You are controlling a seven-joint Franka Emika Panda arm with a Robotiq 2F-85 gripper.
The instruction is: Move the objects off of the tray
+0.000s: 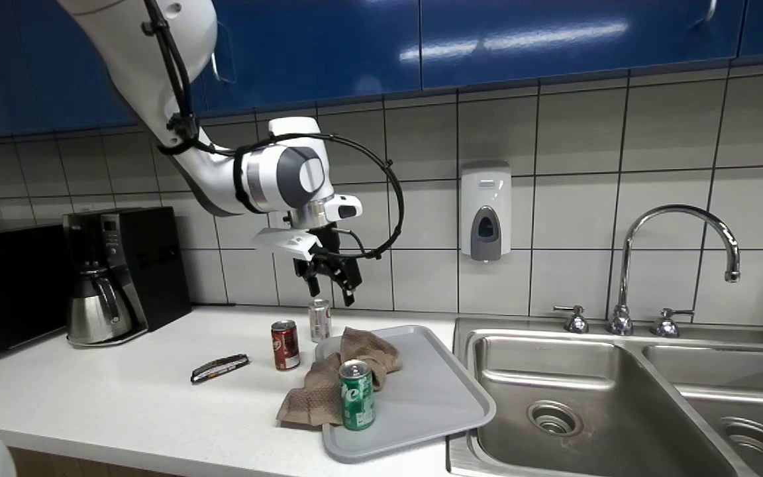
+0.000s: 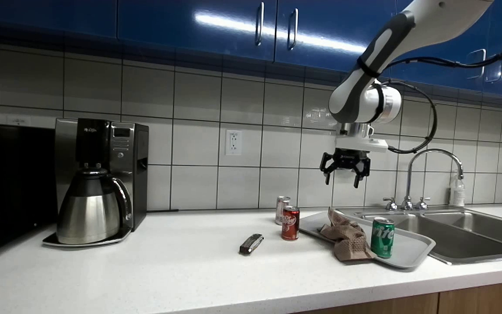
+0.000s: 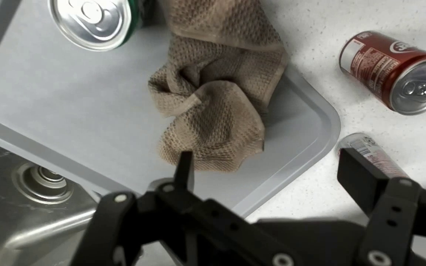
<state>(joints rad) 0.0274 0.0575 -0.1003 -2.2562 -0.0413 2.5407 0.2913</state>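
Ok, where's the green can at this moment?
In an exterior view, the green can stands upright on the tray, toward its front edge, just right of the brown cloth.

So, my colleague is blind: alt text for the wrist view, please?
Grey tray from above, bearing a green soda can and a brown waffle-weave cloth spilling over its rim; open gripper in the foreground. Beside the tray stand a red soda can and a partly hidden silver can; lower left, a sink drain.
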